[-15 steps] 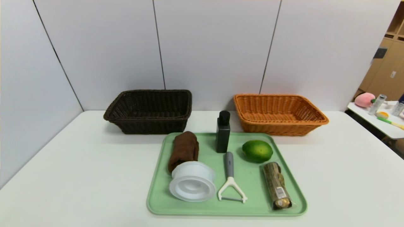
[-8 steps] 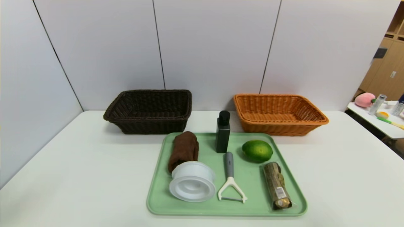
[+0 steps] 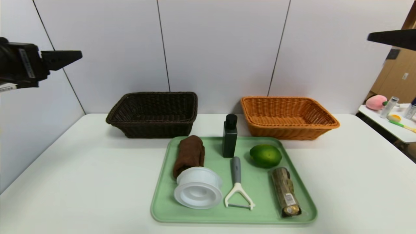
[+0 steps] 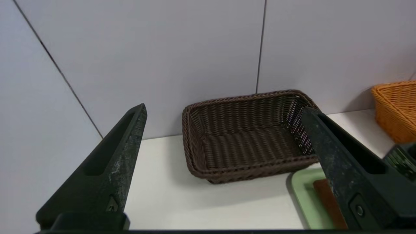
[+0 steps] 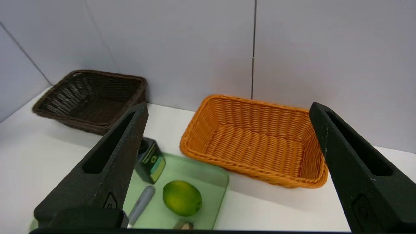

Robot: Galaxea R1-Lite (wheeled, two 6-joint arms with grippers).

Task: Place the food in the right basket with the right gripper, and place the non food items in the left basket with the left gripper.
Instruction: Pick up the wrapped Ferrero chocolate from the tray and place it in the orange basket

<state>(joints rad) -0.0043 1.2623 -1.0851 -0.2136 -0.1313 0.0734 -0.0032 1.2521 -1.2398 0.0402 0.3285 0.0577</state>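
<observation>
A green tray (image 3: 260,195) holds a rolled brown towel (image 3: 190,153), a white plastic tub (image 3: 197,191), a black bottle (image 3: 229,138), a grey-handled peeler (image 3: 237,183), a green lime (image 3: 265,155) and a wrapped chocolate pack (image 3: 285,191). The dark brown basket (image 3: 152,95) stands back left, the orange basket (image 3: 289,99) back right; both look empty. My left gripper (image 4: 224,110) is open and empty, high at the far left (image 3: 70,57). My right gripper (image 5: 229,107) is open and empty, high at the far right (image 3: 390,37).
The white table (image 3: 81,175) meets grey wall panels behind the baskets and along the left side. A side table (image 3: 386,125) with small items stands beyond the right edge.
Both grippers have come into the head view, the left at the upper left and the right at the upper right. The objects on the tray have not moved.
</observation>
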